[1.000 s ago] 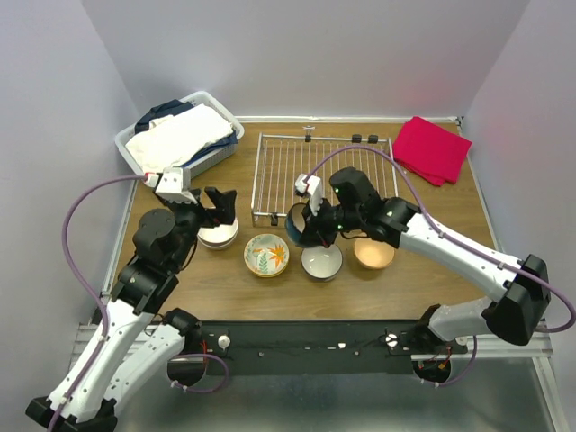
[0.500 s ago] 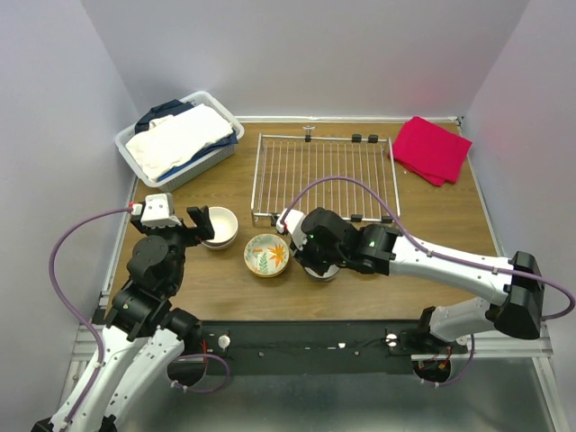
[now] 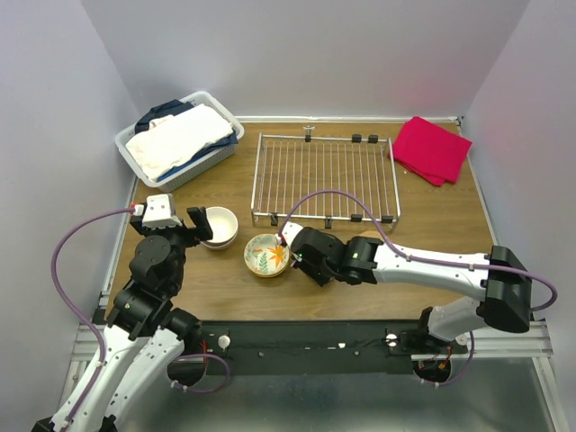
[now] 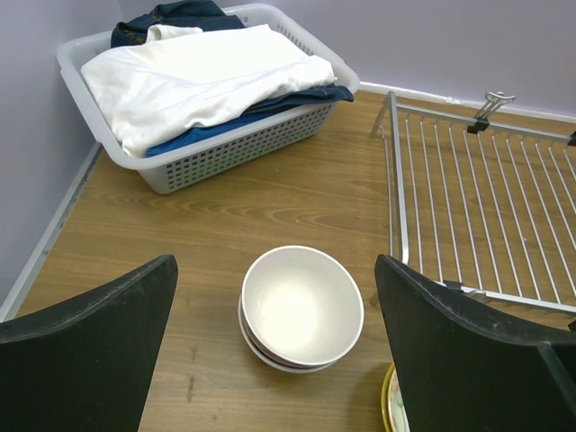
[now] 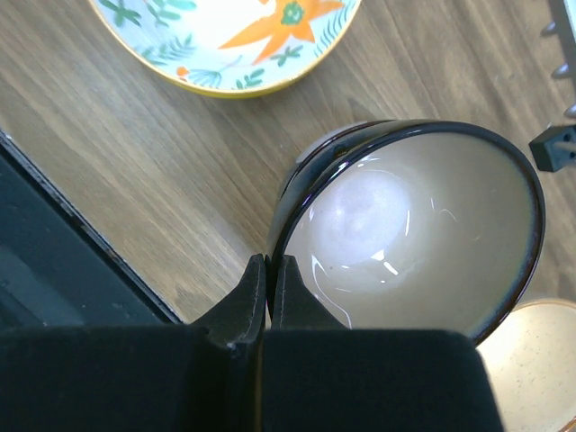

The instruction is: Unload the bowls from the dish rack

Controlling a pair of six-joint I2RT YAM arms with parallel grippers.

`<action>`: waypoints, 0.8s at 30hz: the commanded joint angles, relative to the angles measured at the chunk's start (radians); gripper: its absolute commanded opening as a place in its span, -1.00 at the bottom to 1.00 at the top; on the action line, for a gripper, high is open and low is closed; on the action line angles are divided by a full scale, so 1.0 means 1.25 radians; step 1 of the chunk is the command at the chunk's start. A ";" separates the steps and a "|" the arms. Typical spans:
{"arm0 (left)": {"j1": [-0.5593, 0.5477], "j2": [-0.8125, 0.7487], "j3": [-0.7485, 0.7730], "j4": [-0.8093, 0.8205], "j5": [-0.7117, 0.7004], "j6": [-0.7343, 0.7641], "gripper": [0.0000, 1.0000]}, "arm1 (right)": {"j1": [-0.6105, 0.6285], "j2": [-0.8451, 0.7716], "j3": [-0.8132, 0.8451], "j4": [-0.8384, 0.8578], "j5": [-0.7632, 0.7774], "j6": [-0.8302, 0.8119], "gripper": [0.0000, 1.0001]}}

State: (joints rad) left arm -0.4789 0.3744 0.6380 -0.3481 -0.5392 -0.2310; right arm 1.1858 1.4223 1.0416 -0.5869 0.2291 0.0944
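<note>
My right gripper (image 5: pixel 268 270) is shut on the near rim of a dark-rimmed bowl (image 5: pixel 414 234) with a glossy cream inside. The pale edge of another bowl (image 5: pixel 335 133) shows just under it. The orange-green floral bowl (image 5: pixel 225 36) lies beside it on the table, and a beige bowl (image 5: pixel 531 369) on the other side. In the top view my right gripper (image 3: pixel 308 258) hides the held bowl. My left gripper (image 4: pixel 274 265) is open and empty, held above two stacked white bowls (image 4: pixel 301 306). The silver wire dish rack (image 3: pixel 324 180) holds no bowls.
A white laundry basket (image 3: pixel 180 135) full of cloth stands at the back left. A red cloth (image 3: pixel 432 148) lies at the back right. The floral bowl (image 3: pixel 267 255) sits between the white stack (image 3: pixel 218 227) and my right gripper. The beige bowl (image 3: pixel 369 238) is partly under my right arm.
My right gripper has carried the dark-rimmed bowl from the rack's front edge down and toward me, onto the bowl beside the floral one. My left gripper drew back from the white stack.
</note>
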 commanded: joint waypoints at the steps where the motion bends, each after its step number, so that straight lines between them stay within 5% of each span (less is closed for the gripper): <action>1: 0.003 -0.005 -0.010 0.010 -0.024 0.013 0.98 | 0.010 0.024 -0.010 0.020 0.073 0.039 -0.98; 5: 0.003 -0.005 -0.010 0.008 -0.026 0.019 0.98 | 0.012 0.054 -0.003 0.014 0.082 0.058 -0.84; 9: 0.003 -0.009 -0.009 0.002 -0.029 0.022 0.98 | 0.017 0.071 0.019 0.011 0.071 0.064 -0.21; 12: 0.003 -0.014 -0.006 -0.007 -0.031 0.022 0.98 | 0.021 0.078 0.051 0.004 0.067 0.064 0.07; 24: 0.003 -0.059 0.052 -0.129 -0.014 0.034 0.98 | 0.004 0.142 0.240 0.055 0.127 0.044 0.81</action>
State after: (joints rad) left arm -0.4789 0.3298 0.6456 -0.4168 -0.5499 -0.2054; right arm 1.2045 1.5326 1.2243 -0.5678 0.3313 0.1600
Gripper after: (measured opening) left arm 0.990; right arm 0.853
